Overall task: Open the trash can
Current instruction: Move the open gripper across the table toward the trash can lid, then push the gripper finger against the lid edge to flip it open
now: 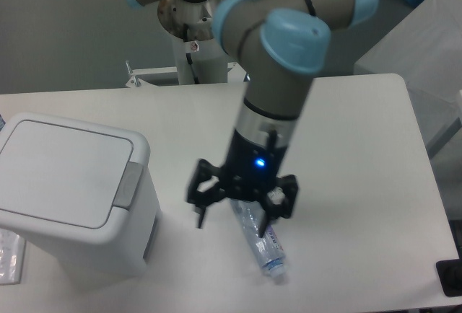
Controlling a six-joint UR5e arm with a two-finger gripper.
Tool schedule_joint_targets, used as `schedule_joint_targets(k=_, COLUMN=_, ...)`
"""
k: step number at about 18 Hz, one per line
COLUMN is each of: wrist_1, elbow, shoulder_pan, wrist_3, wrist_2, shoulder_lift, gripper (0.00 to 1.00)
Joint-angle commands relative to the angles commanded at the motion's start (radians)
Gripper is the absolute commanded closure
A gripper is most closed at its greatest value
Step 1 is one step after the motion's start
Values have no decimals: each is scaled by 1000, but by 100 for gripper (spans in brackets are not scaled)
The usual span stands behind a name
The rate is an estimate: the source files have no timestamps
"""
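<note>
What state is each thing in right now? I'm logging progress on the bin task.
Trash can: upright, lid shut flat.
Grey tab: at the lid's edge, not touched by anything.
Claw: open, empty, above the table right of the trash can, apart from it.
Bottle: lying on its side on the table, its upper end hidden behind the claw.
</note>
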Motion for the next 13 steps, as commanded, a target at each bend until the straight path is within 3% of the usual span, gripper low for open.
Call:
schedule_joint_targets(k=4, wrist_1=0, elbow=-5, shoulder_pan=-24, wrist_3=-19, wrist_2=8, shoulder_lift=6, gripper=0)
schedule_joint_targets(k=8, wrist_1=12, elbow=-118, shoulder_pan=-48, wrist_3=1, wrist_2=12, shoulder_lift=75, gripper=0)
schedule_joint_targets(k=13, wrist_1=14, elbow=-167, shoulder_pan=-52, wrist_3=6, wrist_2=14, shoulder_lift=88, gripper=0)
